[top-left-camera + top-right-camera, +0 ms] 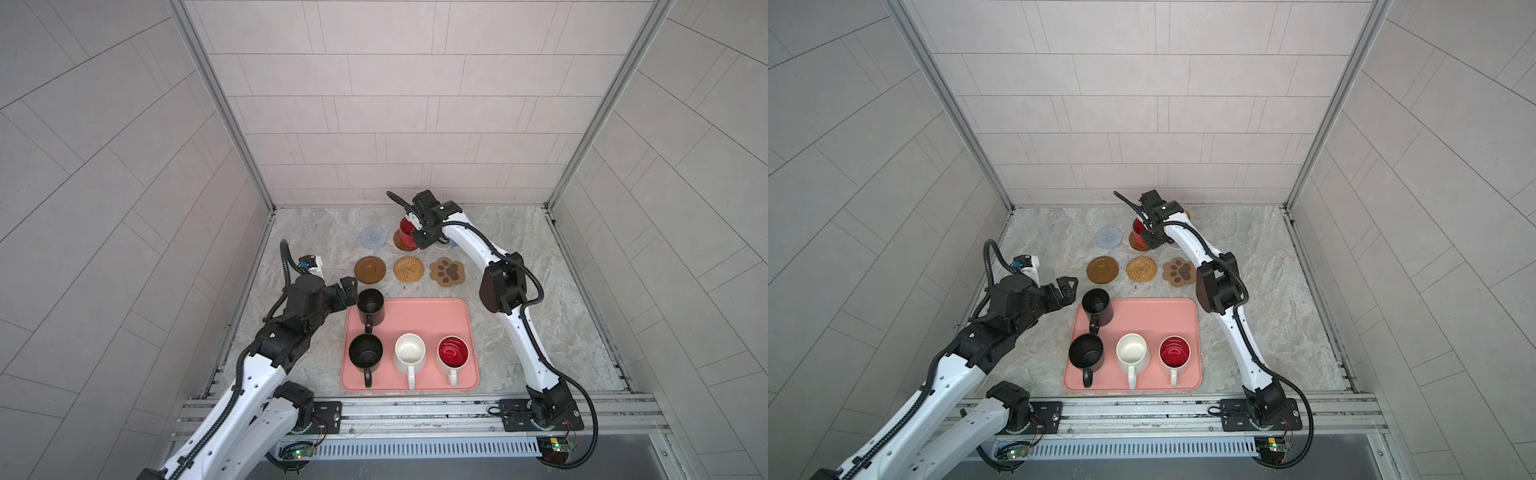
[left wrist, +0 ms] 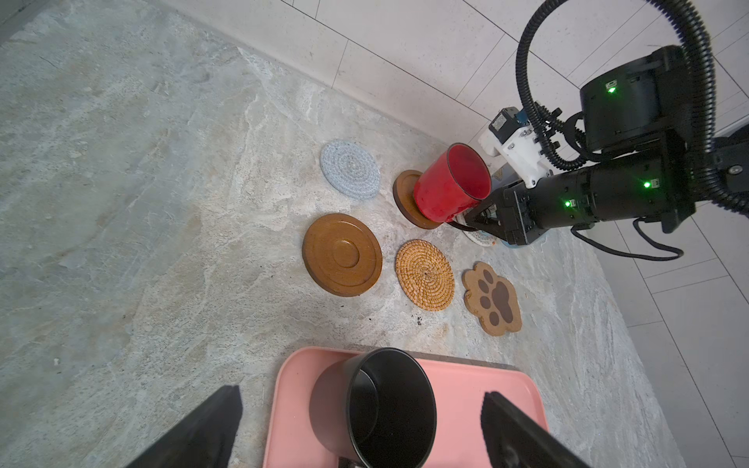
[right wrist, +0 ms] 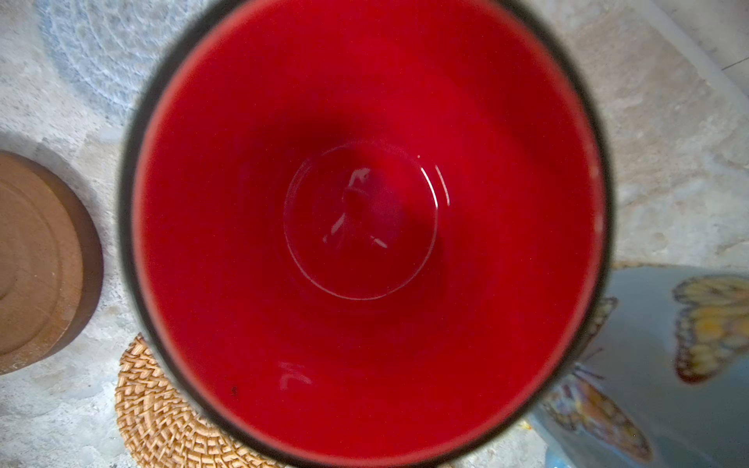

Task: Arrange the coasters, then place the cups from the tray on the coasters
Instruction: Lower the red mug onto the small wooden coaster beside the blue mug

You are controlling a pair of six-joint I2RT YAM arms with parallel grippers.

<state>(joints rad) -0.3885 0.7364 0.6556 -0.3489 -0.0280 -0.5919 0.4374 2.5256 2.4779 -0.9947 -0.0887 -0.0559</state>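
Cups (image 1: 409,353): four on the tray (image 1: 428,309), two beyond it; right gripper (image 2: 472,216) clenches the red cup (image 2: 441,190), standing on one of six coasters (image 1: 409,268); left gripper (image 2: 360,392) released.

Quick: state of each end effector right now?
Left end effector: open, holding nothing, by the farther black mug.
Right end effector: shut on the red mug.

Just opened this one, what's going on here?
The right end effector is shut on the red mug, which is on or just over a brown disc coaster at the back of the table. The left end effector is open beside a black mug at the far left corner of the tray. Another black mug, a white mug and a red-lined white mug stand on the tray. The grey-blue coaster, second brown disc, rattan coaster and paw coaster are bare.
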